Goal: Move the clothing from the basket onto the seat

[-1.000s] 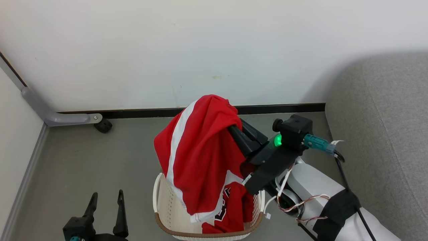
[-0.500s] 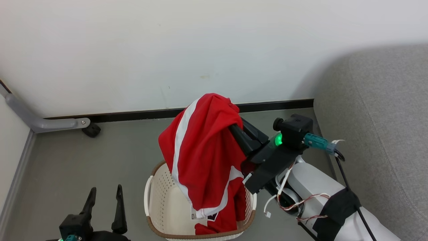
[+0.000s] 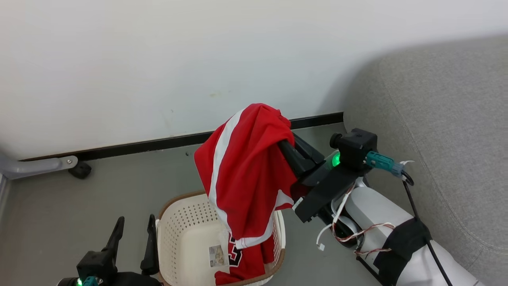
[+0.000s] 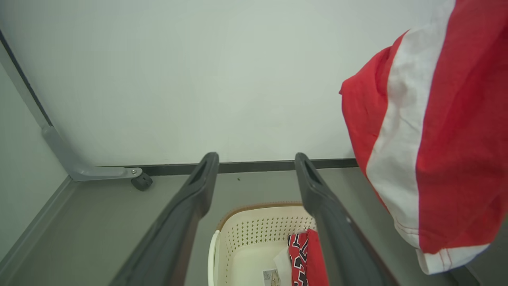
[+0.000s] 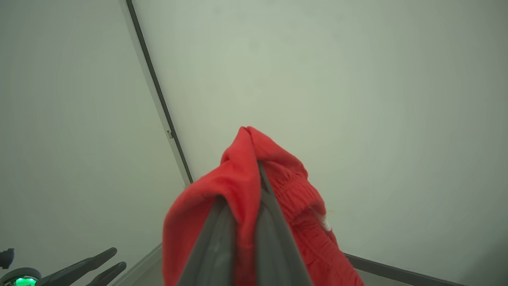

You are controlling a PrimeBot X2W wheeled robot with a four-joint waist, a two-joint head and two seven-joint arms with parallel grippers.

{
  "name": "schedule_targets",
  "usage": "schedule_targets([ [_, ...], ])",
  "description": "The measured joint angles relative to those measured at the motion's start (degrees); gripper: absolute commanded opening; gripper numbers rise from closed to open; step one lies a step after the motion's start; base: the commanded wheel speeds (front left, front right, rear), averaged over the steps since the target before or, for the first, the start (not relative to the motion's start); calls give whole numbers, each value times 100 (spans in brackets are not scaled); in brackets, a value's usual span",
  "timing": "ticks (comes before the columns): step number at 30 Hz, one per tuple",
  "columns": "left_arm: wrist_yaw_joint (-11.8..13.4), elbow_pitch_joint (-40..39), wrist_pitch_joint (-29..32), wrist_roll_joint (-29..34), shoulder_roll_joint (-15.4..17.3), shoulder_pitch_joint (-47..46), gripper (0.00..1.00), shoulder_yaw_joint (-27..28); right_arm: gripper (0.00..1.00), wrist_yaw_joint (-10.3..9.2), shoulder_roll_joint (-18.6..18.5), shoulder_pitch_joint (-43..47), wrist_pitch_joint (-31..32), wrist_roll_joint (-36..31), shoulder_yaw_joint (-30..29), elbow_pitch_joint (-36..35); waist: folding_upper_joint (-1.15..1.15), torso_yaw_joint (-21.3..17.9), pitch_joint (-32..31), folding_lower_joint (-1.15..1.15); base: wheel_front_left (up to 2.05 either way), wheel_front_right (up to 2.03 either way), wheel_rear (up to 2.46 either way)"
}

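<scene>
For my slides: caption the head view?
Right gripper holds red garment above basket; second garment lies inside; sofa at right.

The hanging garment (image 3: 246, 174) is bright red, with one broad white stripe and a white hem that has thin red stitch lines. The second garment (image 3: 242, 264), inside the basket (image 3: 178, 222), is the same red and has black figures outlined in white. The basket is cream-white with rows of small holes and a brown rim. The seat (image 3: 448, 119) on the right is plain grey woven cloth. The right pincer (image 3: 286, 145) is black, with a green light (image 3: 336, 160) and a teal plug (image 3: 381, 163) behind it. The left pincer (image 3: 135, 220) is black too. The floor (image 3: 99, 190) is dull grey, the wall (image 3: 158, 59) is white and the skirting (image 3: 158, 142) is black.
</scene>
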Motion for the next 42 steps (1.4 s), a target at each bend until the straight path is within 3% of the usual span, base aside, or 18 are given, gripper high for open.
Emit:
schedule_targets([
  [20, -193, -307, 0, 33, -65, 0, 100, -416, 0, 0, -35, 5, 0, -73, -259, 59, 0, -849, 14, 0, 0, 0, 0],
  [42, -246, -508, -1, 35, -94, -348, 100, -915, 0, 0, -30, -1, 0, -240, -567, 25, 0, -1861, 282, 0, 0, 0, 0],
])
